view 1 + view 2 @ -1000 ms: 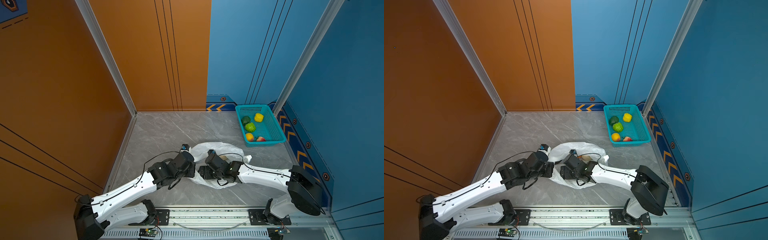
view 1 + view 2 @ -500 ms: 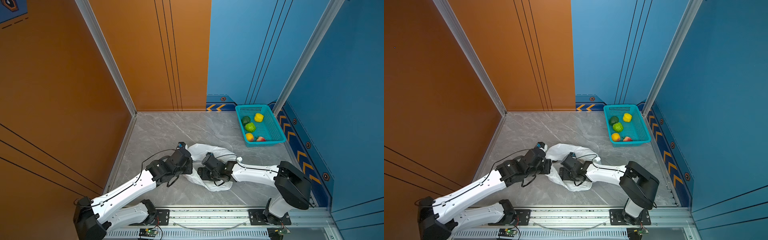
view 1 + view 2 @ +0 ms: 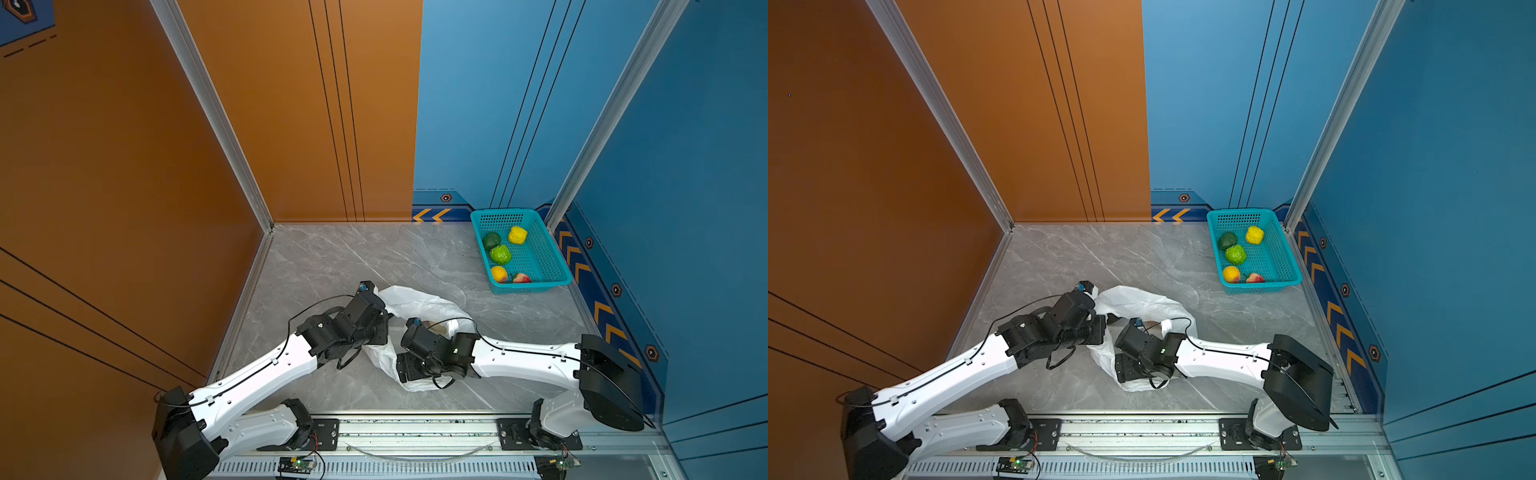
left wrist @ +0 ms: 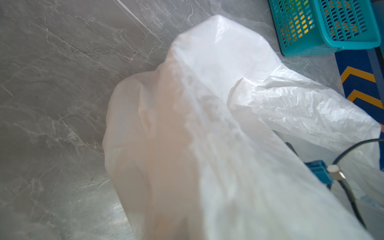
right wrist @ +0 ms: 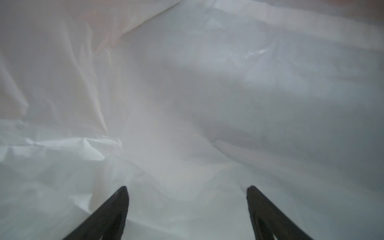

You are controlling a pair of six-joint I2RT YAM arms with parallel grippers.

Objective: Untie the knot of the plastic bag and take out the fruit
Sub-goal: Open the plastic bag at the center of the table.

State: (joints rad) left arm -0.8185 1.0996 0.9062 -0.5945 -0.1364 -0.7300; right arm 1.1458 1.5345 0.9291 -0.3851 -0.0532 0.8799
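The white plastic bag [image 3: 419, 305] lies crumpled on the grey floor between my two arms. My left gripper [image 3: 383, 329] is at the bag's left rim. In the left wrist view the film [image 4: 207, 128] stretches up over the jaws and hides them. My right gripper [image 5: 188, 189] is inside the bag, open, with only white film between its dark fingertips [image 5: 122, 199]. A pale tan shape [image 3: 438, 327] shows in the bag's mouth. Several fruit lie in the teal basket [image 3: 552, 266], among them a yellow one [image 3: 517, 235] and a bright green one [image 3: 500, 254]. The knot is out of view.
The basket stands at the back right against the blue wall [image 3: 665, 208]. An orange wall [image 3: 124, 187] closes the left side. The arms' metal base rail [image 3: 415, 428] runs along the near edge. A black cable [image 3: 457, 321] loops over the bag.
The right arm moved its gripper toward the near edge, still inside the bag. The left gripper has stayed at the bag's rim.
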